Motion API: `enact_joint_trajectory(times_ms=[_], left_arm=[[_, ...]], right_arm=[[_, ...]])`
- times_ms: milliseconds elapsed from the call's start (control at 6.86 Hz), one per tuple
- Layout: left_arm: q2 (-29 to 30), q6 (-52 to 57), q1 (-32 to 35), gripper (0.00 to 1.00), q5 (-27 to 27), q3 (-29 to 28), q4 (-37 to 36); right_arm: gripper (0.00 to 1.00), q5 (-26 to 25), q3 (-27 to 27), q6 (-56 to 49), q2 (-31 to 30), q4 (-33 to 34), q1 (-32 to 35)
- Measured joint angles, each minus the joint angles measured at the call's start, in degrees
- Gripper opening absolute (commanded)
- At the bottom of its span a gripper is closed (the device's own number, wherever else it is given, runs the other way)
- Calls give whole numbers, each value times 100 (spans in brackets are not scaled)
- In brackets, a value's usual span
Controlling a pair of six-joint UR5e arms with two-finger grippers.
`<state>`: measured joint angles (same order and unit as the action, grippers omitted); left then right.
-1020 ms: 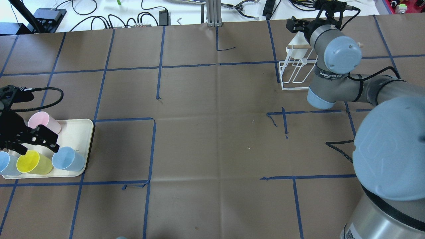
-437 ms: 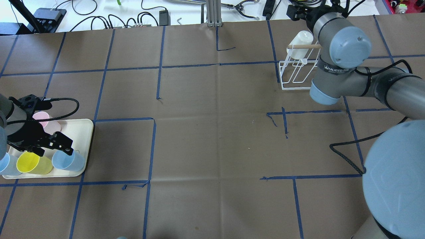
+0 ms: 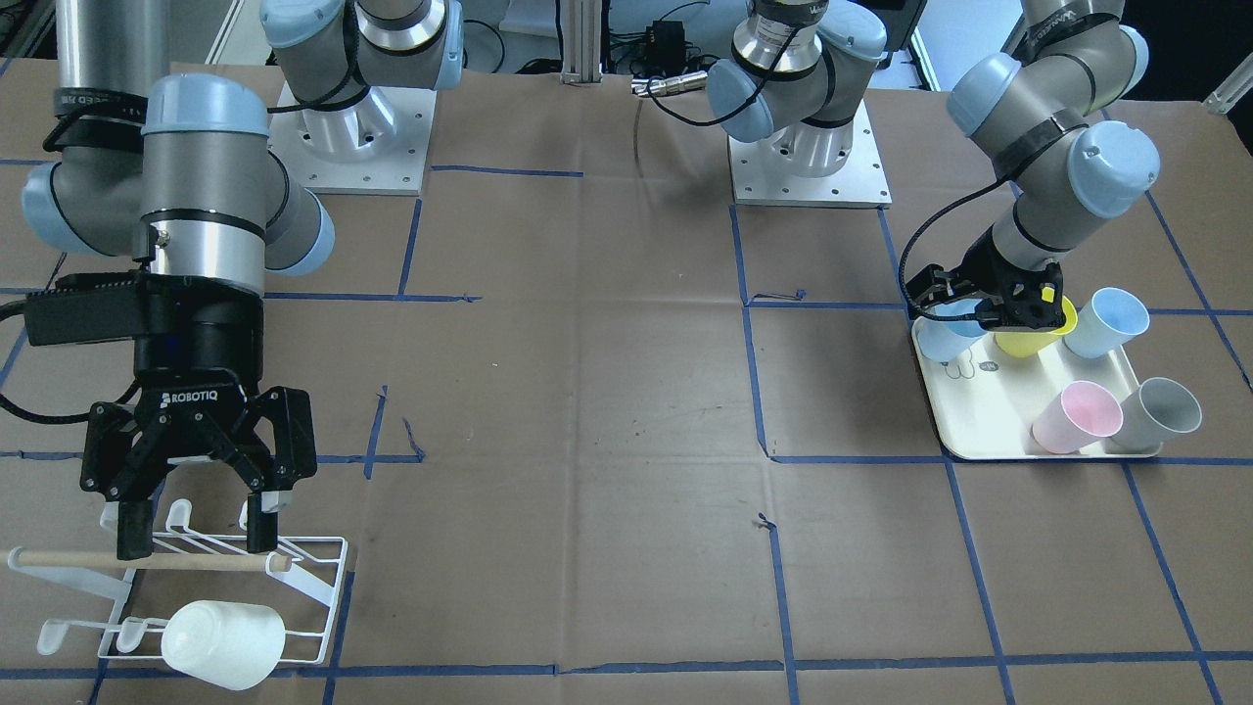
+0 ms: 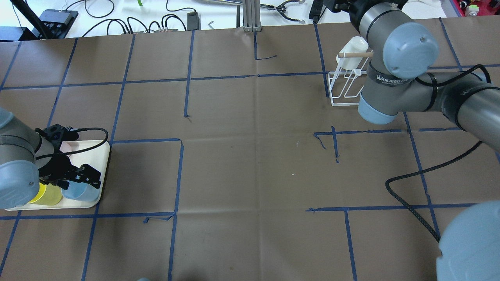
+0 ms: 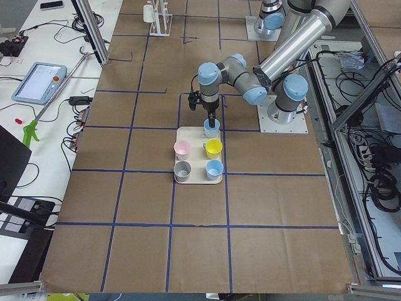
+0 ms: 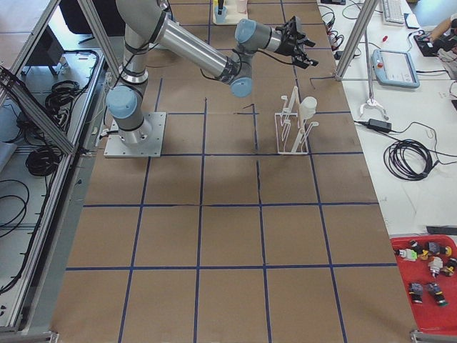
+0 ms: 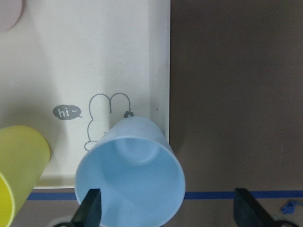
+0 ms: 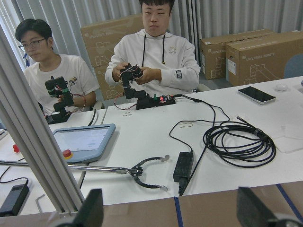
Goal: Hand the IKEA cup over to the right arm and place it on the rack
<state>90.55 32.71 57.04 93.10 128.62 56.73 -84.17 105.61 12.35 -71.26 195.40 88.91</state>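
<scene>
My left gripper point(image 3: 1008, 311) is open and low over the cream tray point(image 3: 979, 421), its fingers either side of a light blue cup point(image 7: 130, 175) at the tray's corner. In the overhead view the left gripper point(image 4: 74, 176) sits just above that cup point(image 4: 82, 191). My right gripper point(image 3: 201, 524) is open and empty, high up and well clear of the white wire rack point(image 3: 313, 578). A white cup point(image 3: 223, 641) hangs on a rack prong. The rack point(image 4: 345, 91) and white cup point(image 4: 353, 45) also show overhead.
The tray also holds a yellow cup point(image 3: 1033, 338), a second light blue cup point(image 3: 1106, 321), a pink cup point(image 3: 1077, 416) and a grey cup point(image 3: 1160, 409). Two operators point(image 8: 156, 52) sit behind the table's far edge, with cables there.
My left gripper has come down over the corner blue cup. My right gripper has drawn back from the white cup on the rack.
</scene>
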Motion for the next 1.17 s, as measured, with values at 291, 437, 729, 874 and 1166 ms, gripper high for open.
enact_joint_trajectory(times_ms=[291,437,729,874,1166], left_arm=[[55,31,3,79,17,66,-164],[26,41,14,52,20,66,-158],[17,91,38,0,7,60,-146],[16,110,39,0,8,44,-145],[-12,144,23,0,33,-4,-144]], right_arm=[[100,-26,111,746,-276,-26,310],[100,-18,127,1190,-306,-33,440],[100,42,161,2439,-321,-75,552],[100,172,218,3111,-336,-121,594],[100,824,416,4356,-480,-182,685]])
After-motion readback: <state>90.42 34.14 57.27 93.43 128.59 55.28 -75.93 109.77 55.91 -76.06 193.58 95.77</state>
